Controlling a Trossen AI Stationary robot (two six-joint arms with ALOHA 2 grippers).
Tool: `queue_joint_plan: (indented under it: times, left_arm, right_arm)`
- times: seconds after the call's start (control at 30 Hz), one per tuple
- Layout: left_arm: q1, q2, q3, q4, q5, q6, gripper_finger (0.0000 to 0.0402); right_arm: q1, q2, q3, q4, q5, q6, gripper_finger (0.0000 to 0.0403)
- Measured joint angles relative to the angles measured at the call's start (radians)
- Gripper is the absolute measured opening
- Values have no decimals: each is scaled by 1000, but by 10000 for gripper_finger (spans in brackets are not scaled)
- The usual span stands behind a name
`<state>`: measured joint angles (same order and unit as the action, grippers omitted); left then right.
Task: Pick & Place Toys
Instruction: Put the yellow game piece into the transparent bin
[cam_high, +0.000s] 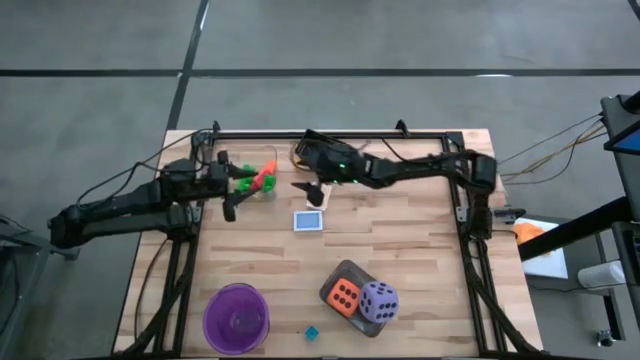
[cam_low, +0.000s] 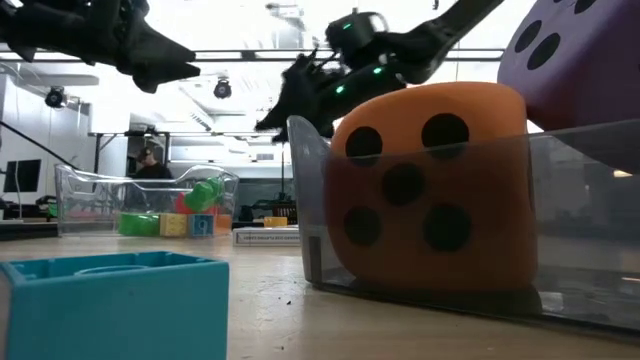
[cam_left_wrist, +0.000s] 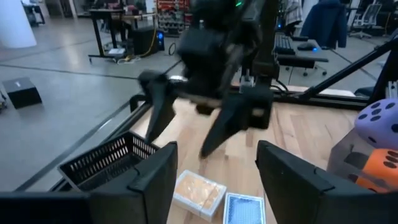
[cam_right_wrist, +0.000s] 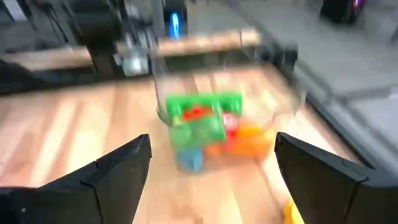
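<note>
The toys are spread across the worktop (cam_high: 400, 250). The orange die (cam_high: 344, 296) and purple die (cam_high: 379, 301) sit touching in the grey tray (cam_high: 352, 270) at lower centre of the high view. Coloured blocks (cam_high: 262, 180) fill a clear container at upper left, one teal block (cam_high: 312, 333) lies loose near the purple bowl (cam_high: 237, 318), and a card (cam_high: 308, 221) lies at centre.

The step in hand appears to be an approach. The right end effector (cam_high: 311, 190), fingers spread and empty, hangs just above the card. The left end effector (cam_high: 230, 190), fingers apart and holding nothing, sits beside the block container. The next move likely calls for descending squarely onto one toy.

The left wrist view shows a second card deck (cam_left_wrist: 198, 193) beside the blue-backed card (cam_left_wrist: 244, 209).
</note>
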<state>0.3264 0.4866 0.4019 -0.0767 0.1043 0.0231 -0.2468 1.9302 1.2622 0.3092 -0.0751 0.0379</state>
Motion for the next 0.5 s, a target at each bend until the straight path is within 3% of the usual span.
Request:
queue_joint_plan:
  times: [0.3, 0.5]
  left_arm:
    - [1, -5, 0, -47, -3, 0, 216]
    - [2, -5, 0, -48, -4, -1, 216]
  right_arm:
    - [-11, 228, 315, -337, 39, 60, 339]
    - [-39, 285, 409, -498, 117, 69, 339]
